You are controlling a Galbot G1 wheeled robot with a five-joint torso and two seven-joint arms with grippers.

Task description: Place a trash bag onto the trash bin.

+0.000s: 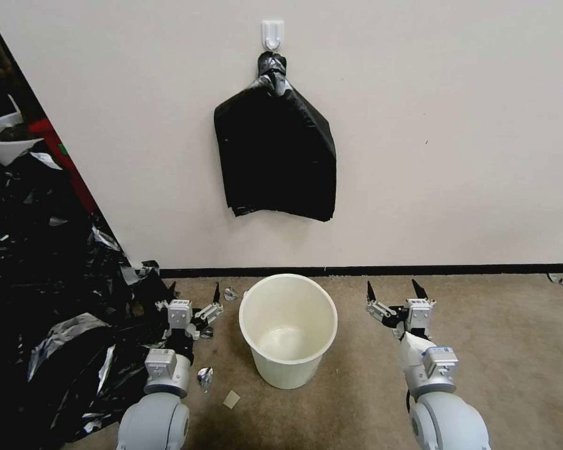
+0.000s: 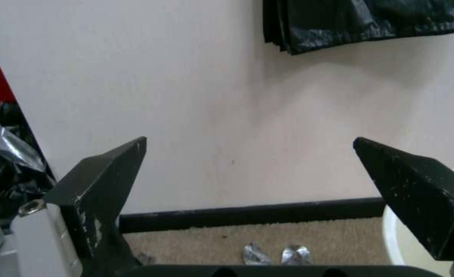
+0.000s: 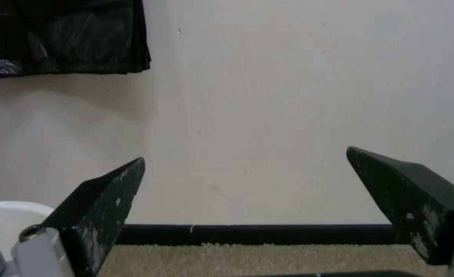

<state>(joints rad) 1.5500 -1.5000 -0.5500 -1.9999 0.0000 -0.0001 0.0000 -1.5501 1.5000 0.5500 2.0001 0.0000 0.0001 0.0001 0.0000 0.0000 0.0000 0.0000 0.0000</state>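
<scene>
Left gripper (image 1: 194,295) and right gripper (image 1: 394,291) hovering spread wide, empty, at nine and three o'clock of trash bin (image 1: 288,330). Black bundle (image 1: 275,159) hanging on wall at twelve o'clock, above bin; single trash bag not discernible.

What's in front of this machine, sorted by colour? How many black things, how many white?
Black: 2, the hanging bundle and the scrap heap
White: 3, the trash bin, wall hook and bowl
Total: 5
</scene>
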